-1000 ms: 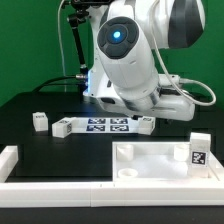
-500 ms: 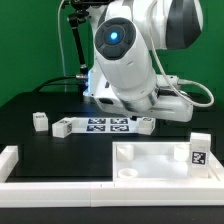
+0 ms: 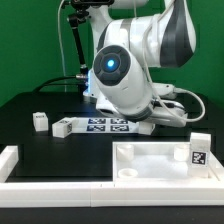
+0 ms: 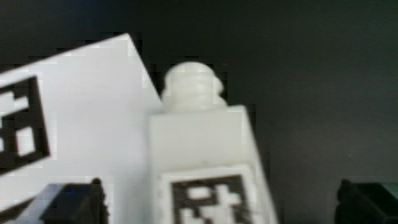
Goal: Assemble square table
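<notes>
The square table's white tray-like top [image 3: 150, 160] lies at the front of the exterior view's right, and an upright tagged block [image 3: 197, 150] stands at its right corner. Two small white legs [image 3: 39, 122] [image 3: 62, 127] lie at the left, beside the marker board [image 3: 105, 125]. The wrist view shows another white leg [image 4: 205, 150], with a round peg at one end and a tag on its face. It lies on the black table between the fingers [image 4: 71, 203] of my gripper [image 4: 221, 205]. The gripper is open and the fingers stand clear of the leg. In the exterior view the arm hides the gripper.
The marker board [image 4: 63, 110] lies right beside the leg in the wrist view. A long low white border rail [image 3: 10, 160] runs along the front and left of the black table. The arm's bulky body [image 3: 130, 70] leans over the middle.
The arm has dropped lower, over the spot beside the marker board. The loose parts have not moved.
</notes>
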`<state>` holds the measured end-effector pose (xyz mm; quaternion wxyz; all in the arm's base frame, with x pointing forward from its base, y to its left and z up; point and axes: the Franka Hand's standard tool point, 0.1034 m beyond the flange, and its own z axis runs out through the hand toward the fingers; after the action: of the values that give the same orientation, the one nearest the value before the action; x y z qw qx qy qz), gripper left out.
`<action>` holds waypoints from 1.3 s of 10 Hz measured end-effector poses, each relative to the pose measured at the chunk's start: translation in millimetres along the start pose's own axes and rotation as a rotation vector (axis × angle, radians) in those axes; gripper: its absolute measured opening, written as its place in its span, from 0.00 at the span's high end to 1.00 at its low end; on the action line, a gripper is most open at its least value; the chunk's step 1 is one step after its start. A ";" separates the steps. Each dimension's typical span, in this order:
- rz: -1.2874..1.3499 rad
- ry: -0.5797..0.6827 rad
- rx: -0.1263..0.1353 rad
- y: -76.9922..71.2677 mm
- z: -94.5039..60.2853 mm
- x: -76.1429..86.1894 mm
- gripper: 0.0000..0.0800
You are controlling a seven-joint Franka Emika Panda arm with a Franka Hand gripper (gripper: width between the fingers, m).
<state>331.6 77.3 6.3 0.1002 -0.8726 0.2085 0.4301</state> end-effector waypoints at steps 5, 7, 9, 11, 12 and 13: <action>0.001 -0.002 0.000 0.4 0.7 0.0 0.65; 0.001 -0.002 0.000 0.4 0.7 0.0 0.65; 0.005 0.011 -0.013 -0.8 -4.4 1.2 0.65; -0.037 0.138 0.006 -14.8 -67.4 -5.1 0.65; -0.048 0.179 0.017 -13.7 -95.9 -11.7 0.65; -0.069 0.230 0.027 -17.0 -124.7 -19.3 0.64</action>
<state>417.2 53.7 97.6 0.1020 -0.9214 0.1941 0.3208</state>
